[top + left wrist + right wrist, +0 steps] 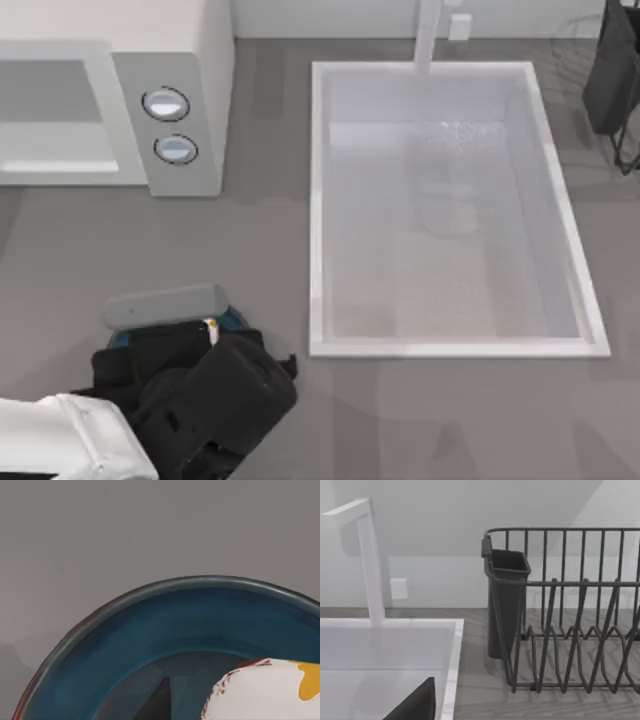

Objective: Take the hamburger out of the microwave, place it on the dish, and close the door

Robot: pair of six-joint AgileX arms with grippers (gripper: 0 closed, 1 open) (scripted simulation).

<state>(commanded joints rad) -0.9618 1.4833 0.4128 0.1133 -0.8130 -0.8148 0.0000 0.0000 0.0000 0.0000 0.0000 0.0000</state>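
One microwave (180,60) stands at the far left of the grey surface (150,250), with two round silver-rimmed knobs (166,104) on its grey panel, one above the other. Its door (55,120) is cut off by the top view's left edge, so how far it stands open is hard to judge.

One dish (150,625) sits near the front left of the surface. From above it is almost wholly covered by the left arm, and only slivers of teal (232,318) peep out beside the black wrist. The left wrist view shows its blue inner wall, dark centre and thin reddish rim against the bare surface. One hamburger (265,690), whitish with an orange patch and red specks, lies over the dish's dark centre, cut off by the frame edge; whether it rests on the dish or hangs just above it cannot be told.

The left hand (205,335) is over the dish, under the arm's black bulk, and its fingers are hidden, so one cannot tell whether it grips the hamburger or has spread open.

One white sink basin (560,240) fills the middle and right, with one white tap (428,35) at its far edge. One dark wire dish rack (570,630) with a utensil holder (505,600) stands at the far right. The right arm (612,70) is out of the top view, and its hand's state cannot be told.
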